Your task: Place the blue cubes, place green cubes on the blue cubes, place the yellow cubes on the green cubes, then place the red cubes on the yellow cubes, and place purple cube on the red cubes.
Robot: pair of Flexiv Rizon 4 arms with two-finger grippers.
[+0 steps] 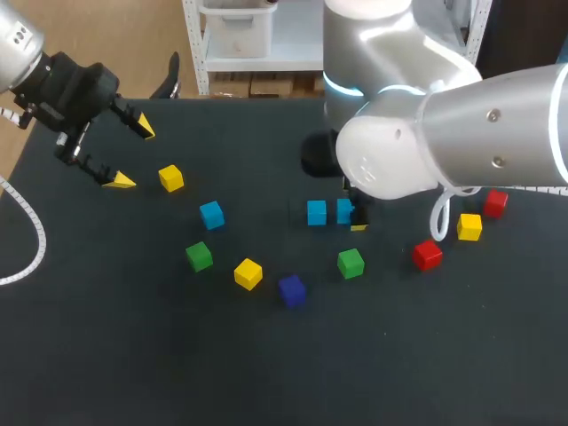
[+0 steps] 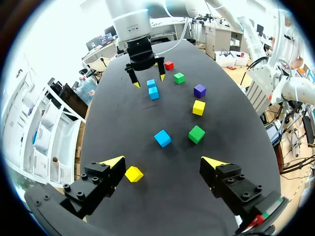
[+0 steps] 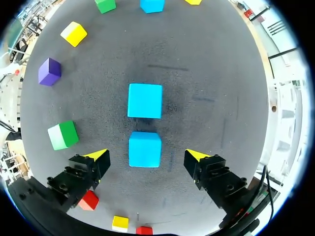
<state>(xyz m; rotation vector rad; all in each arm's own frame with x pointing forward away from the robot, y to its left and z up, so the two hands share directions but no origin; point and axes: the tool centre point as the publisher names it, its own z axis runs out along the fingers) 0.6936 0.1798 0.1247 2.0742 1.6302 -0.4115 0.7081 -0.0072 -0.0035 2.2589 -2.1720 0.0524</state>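
Right jaws stand wide astride the small bright-blue solid cube [image 3: 144,149] on the dark counter [image 3: 221,98], touching neither side. Just ahead lies a second blue cube [image 3: 144,100]. Left jaws gape wide, empty. Likely light, rigid, smooth: pinch opposite flat faces, mid-height.

In the middle of the frame two cubes [image 1: 317,212] lie side by side, a little apart. Over one of them stands the right gripper [image 3: 146,153]; this cube is between the fingers and touches neither. Below the pair four cubes [image 1: 248,273] make an arc from left to right. At the right three cubes [image 1: 469,226] lie in a slanting line. At the upper left two more cubes [image 1: 211,214] lie beside the left gripper [image 1: 133,157].
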